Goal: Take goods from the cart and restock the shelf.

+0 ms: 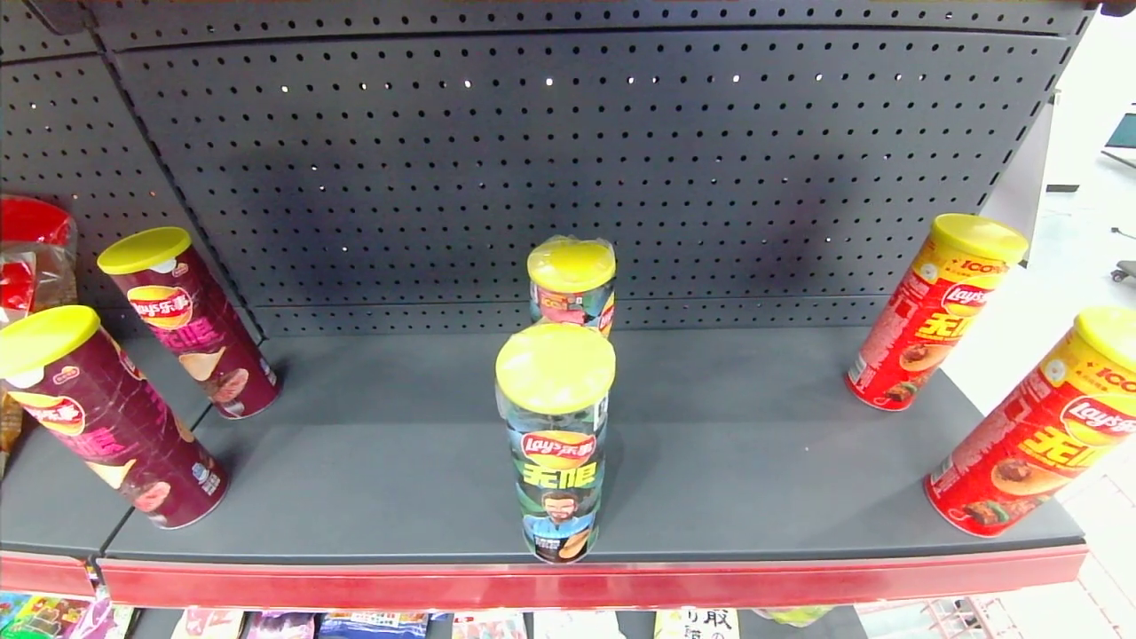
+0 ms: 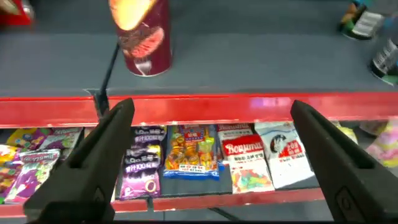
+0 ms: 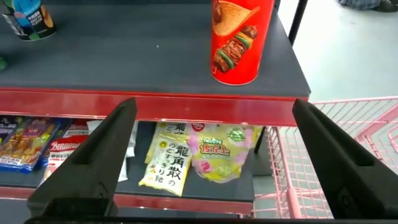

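A tall can with a yellow lid, the front middle can (image 1: 555,444), stands up straight near the front of the grey shelf (image 1: 754,444). Everything here is told from that can.

Right behind it stands the back middle can (image 1: 572,284), which looks the same. Far to its left are two purple cans: the near purple can (image 1: 106,417) and, farther back, the far purple can (image 1: 191,324). Far to its right are two red cans: the near red can (image 1: 1029,435) close to the shelf's front corner, and the far red can (image 1: 936,311) behind that one. All six have yellow lids. Behind them is a dark wall full of little holes (image 1: 532,160).

Just below the front middle can runs the shelf's red edge (image 1: 586,581). Under that lie snack bags (image 2: 196,152).

The left gripper (image 2: 211,106) hangs lower than the can and to its left, out in front of the red edge. Its fingers are spread wide and hold nothing. The right gripper (image 3: 214,102) hangs lower and to the can's right, also spread wide with nothing in it.

The pink cart (image 3: 348,143) is low down, far to the can's right, past the shelf's end.
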### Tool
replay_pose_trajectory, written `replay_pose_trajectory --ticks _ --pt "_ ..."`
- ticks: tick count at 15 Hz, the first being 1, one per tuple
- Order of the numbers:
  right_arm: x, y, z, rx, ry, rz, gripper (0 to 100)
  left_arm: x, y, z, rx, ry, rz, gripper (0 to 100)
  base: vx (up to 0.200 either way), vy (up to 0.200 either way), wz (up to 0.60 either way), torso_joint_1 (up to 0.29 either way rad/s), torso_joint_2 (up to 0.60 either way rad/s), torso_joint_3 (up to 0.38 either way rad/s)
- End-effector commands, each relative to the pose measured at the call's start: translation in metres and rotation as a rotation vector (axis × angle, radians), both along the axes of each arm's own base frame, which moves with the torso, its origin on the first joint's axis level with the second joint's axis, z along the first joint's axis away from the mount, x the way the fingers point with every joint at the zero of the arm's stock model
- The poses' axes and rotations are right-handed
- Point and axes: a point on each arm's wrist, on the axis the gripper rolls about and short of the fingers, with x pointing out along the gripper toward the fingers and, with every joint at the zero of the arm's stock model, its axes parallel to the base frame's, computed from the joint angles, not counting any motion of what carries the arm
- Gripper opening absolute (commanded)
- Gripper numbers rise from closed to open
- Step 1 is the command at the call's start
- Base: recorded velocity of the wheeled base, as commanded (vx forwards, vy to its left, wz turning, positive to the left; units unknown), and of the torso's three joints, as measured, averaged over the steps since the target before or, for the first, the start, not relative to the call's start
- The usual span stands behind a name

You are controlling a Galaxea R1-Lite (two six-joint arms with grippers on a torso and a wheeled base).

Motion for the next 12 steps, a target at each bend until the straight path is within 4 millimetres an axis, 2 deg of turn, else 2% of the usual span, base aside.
replay_pose_trajectory --ticks 1,5,7,12 --pt "0.0 0.0 -0.0001 0.0 0.0 -0.001 100 0.0003 -0.0006 -0.0016 0.013 0.007 -0.029 100 0.0 0.0 0.0 0.0 0.0 0.0" --pt "0.0 -0.0004 -0.0001 0.005 0.001 -0.018 100 -0.0024 -0.0025 -0.0022 -0.004 -0.027 0.124 100 0.0 0.0 0.0 0.0 0.0 0.0" --pt "0.0 -0.0004 -0.0001 0.002 0.0 -0.018 100 -0.0069 -0.0023 -0.0034 -0.002 -0.085 0.065 100 0.0 0.0 0.0 0.0 0.0 0.0" --pt "-0.0001 -0.0005 -0.0002 0.002 -0.001 -0.023 100 -0.0069 -0.0023 -0.0034 0.012 -0.086 0.066 100 0.0 0.0 0.0 0.0 0.0 0.0"
